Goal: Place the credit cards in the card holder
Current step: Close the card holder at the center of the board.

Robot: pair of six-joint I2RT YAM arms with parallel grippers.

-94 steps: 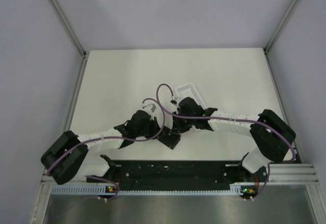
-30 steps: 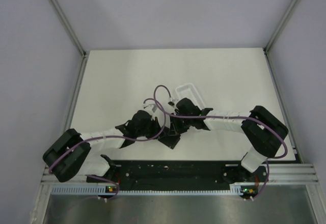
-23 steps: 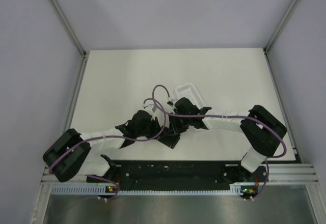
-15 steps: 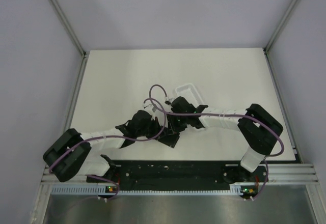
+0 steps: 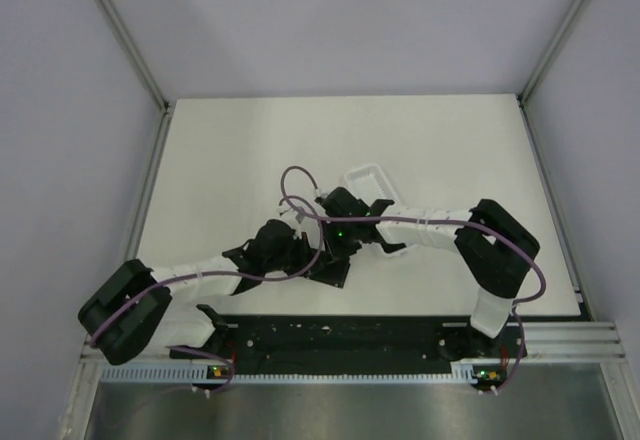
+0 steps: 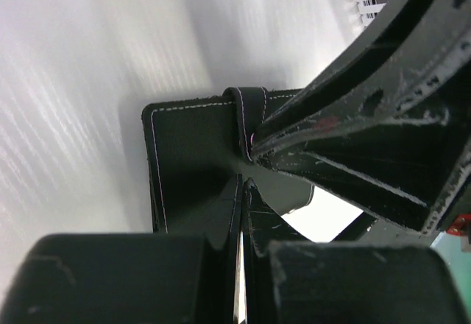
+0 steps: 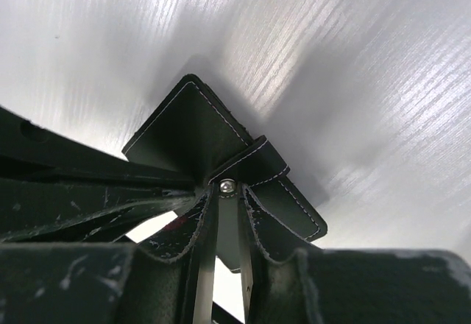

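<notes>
The left gripper [image 6: 241,191] is pinching the card holder [image 6: 191,147], I cannot tell if the right gripper [image 7: 224,206] is gripping anything, and no cards are showing.

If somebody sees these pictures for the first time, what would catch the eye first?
Both grippers meet on the black card holder at the near middle of the table: the left gripper pinches one edge, the right gripper its strap. Behind them lies a white tray.

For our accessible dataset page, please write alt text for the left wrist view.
A black, white-stitched card holder fills the centre over a white table; the shut left tool meets it from below. The right tool reaches it from the right.
</notes>
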